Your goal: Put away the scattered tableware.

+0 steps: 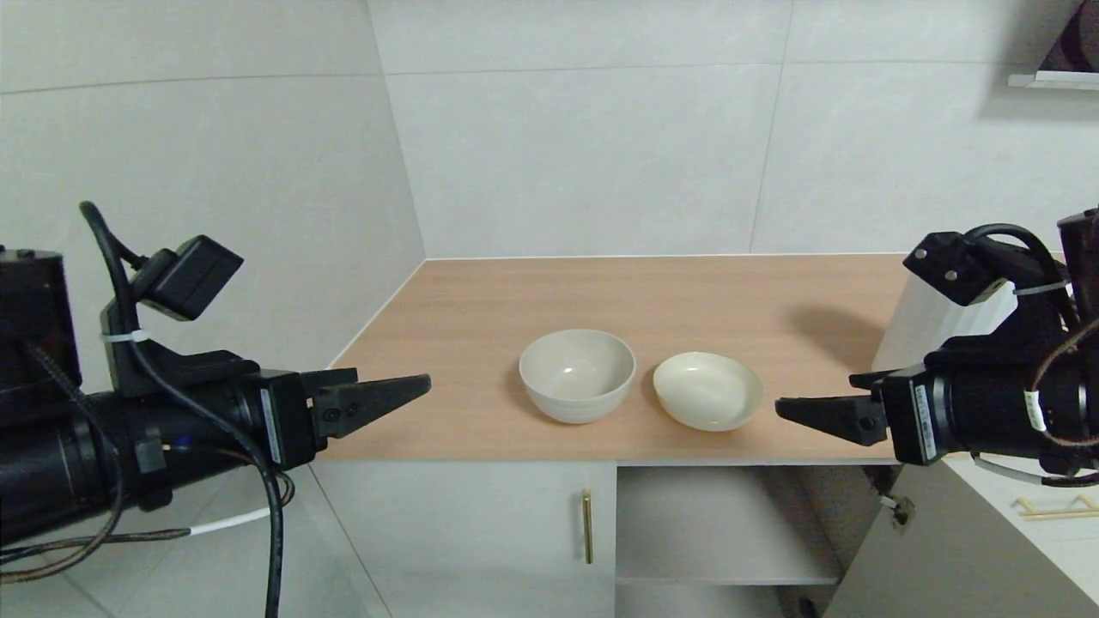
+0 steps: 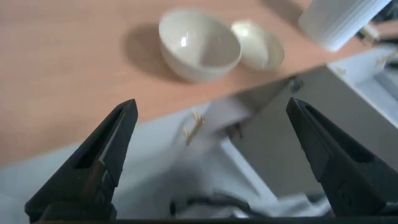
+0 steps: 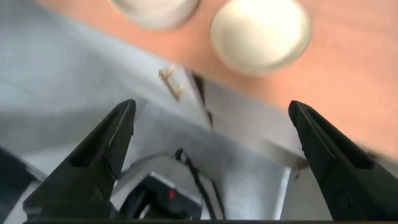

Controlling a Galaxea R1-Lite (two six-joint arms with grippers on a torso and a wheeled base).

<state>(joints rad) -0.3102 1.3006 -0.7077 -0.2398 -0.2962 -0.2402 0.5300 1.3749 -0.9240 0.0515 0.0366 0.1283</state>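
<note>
A deep round cream bowl and a flatter cream bowl sit just beside each other near the front edge of the light brown wooden bench, with the deep one on the robot's left. The left pincer hangs in the air by the bench's front left side and the right pincer by its front right side, and both are spread wide open and hold nothing. Under the bench, the white cupboard is open on the right, and a shelf shows inside.
</note>
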